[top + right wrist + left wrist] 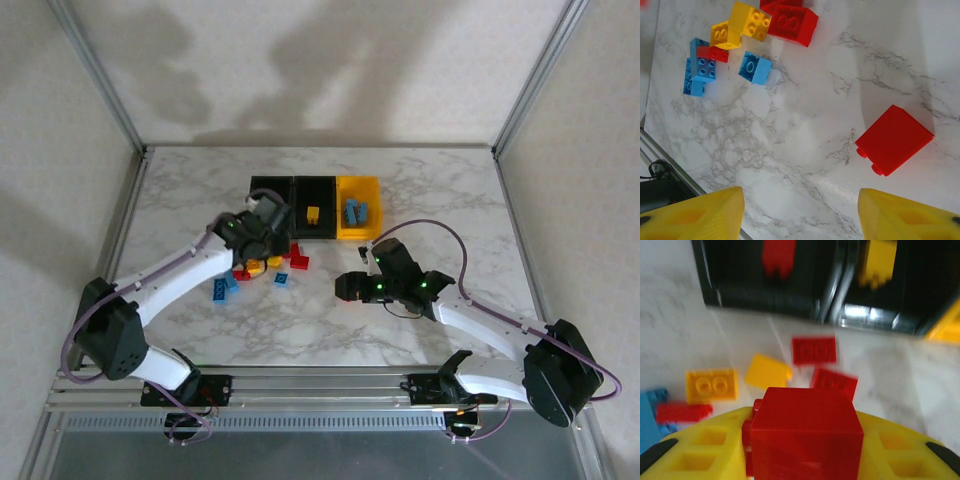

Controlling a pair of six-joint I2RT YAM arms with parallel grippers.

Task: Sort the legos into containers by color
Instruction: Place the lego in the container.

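From above, the left claw hangs at the black bins, just above the loose legos. The right claw sits at frame centre, below the yellow bin. On the left wrist view, that claw is clenched on a red brick, with scattered bricks and the bins beyond it. On the right wrist view, the fingers gape wide, grasping nothing. A lone red block lies on the marble tabletop at the right, and mixed bricks sit upper left.

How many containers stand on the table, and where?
3, in a row at the far side: left black bin, partly covered by the left arm; middle black bin; yellow bin on the right. None seems hidden.
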